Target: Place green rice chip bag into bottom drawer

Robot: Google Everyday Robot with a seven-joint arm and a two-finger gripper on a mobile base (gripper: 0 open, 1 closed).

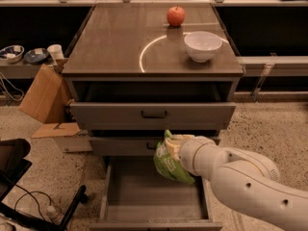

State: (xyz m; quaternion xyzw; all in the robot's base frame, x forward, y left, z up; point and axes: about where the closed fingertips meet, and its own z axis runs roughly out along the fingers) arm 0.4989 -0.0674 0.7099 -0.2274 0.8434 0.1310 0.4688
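The green rice chip bag [171, 166] is a crinkly light-green pouch held in my gripper [173, 147]. It hangs over the right side of the open bottom drawer [139, 196], a little above its flat grey floor and in front of the middle drawer. My white arm [240, 177] reaches in from the lower right. The gripper is shut on the top of the bag.
On the cabinet top stand a white bowl [202, 45] and a red apple [175, 16]. The top drawer [154, 113] is pulled slightly out. Cardboard [44, 96] leans at the cabinet's left. A black chair base [19, 177] and cables lie at lower left.
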